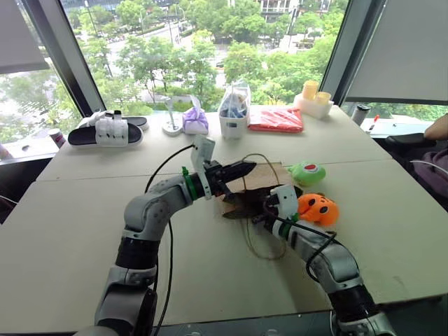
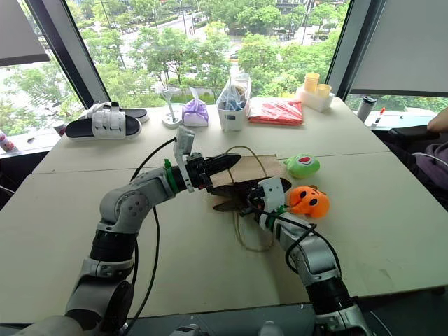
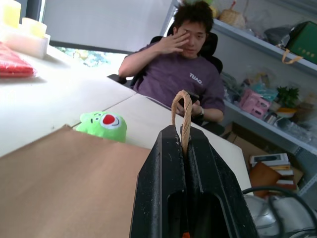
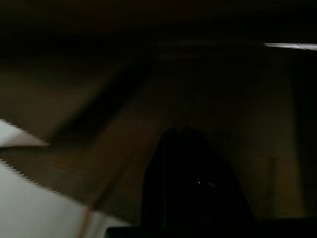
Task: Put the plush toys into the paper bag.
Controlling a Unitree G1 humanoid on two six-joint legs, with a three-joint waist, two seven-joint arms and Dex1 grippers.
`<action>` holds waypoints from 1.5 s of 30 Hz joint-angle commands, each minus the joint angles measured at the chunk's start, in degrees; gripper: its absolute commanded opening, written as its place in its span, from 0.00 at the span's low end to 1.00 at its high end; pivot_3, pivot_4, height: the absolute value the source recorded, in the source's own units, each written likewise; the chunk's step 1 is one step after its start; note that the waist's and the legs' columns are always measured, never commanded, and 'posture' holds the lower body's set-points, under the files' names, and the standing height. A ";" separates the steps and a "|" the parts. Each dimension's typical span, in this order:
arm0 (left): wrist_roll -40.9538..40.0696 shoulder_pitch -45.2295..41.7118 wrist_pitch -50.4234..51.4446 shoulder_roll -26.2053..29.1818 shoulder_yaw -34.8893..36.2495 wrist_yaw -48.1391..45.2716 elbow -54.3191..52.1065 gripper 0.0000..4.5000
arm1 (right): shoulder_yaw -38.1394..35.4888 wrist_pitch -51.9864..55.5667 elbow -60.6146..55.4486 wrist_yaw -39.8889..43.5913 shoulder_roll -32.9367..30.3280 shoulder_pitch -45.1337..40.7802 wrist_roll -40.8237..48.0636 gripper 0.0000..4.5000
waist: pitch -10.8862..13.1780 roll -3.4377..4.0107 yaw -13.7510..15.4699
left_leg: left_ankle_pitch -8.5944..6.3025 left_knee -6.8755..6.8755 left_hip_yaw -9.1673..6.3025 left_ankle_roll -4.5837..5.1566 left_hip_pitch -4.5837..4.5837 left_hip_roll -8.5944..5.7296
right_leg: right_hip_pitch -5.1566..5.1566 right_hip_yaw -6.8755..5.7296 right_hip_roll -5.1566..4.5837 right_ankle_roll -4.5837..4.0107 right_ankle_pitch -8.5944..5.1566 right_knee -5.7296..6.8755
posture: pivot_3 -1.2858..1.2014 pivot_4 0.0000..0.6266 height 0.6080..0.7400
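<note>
At mid-table I've the left gripper (image 3: 185, 136) clamped on the bag (image 1: 260, 178) handle (image 3: 182, 106), the right gripper (image 1: 260, 208) closed empty inside its mouth; next, spread it for the toys (image 1: 318, 208).

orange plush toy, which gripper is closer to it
Right. The right gripper is inside the paper bag mouth beside the orange plush toy; the left gripper holds the twine handle farther off.

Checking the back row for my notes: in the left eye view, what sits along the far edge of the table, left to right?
Black-and-white sandal → purple cloth pouch → white cup with clear plastic bag → red packet → yellow cups in white tray
</note>
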 commanded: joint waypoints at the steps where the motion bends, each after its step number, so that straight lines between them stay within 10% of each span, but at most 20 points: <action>1: -2.11 -2.04 -0.92 0.51 0.99 -0.67 -2.25 0.02 | 1.77 -2.99 1.51 1.20 0.44 -2.30 -4.32 0.00 | 0.00 0.00 -0.52 | 0.00 0.00 -0.01 0.00 -0.01 0.00 | 0.00 0.00 0.00 0.00 0.00 0.00 | 0.52 0.24 1.00; 30: 1.37 -4.10 -11.45 3.50 -0.10 -1.21 -0.19 0.02 | 2.00 -18.80 -2.92 3.63 3.52 2.25 -14.98 0.00 | -0.03 0.00 -0.84 | 0.01 0.00 -0.04 -0.03 0.01 -0.01 | -0.02 0.07 0.00 0.00 0.00 0.01 | 0.52 0.24 1.00; 39: 3.84 -4.14 -14.60 3.84 -1.37 -3.33 4.22 0.02 | -8.95 2.02 -39.12 5.25 0.44 17.15 3.54 0.00 | -0.03 -0.01 -0.49 | -0.01 0.00 -0.11 0.01 -0.02 -0.05 | -0.01 0.06 -0.02 0.00 0.00 0.00 | 0.52 0.24 1.00; 45: 2.78 -3.89 -13.58 3.76 -1.19 -3.97 4.15 0.00 | -24.11 12.22 -48.43 5.69 -6.20 22.26 19.62 0.50 | -0.03 0.00 -0.52 | -0.21 0.05 -0.11 0.36 -0.02 -0.05 | 0.02 0.08 -0.02 0.00 0.00 0.02 | 0.52 0.24 1.00</action>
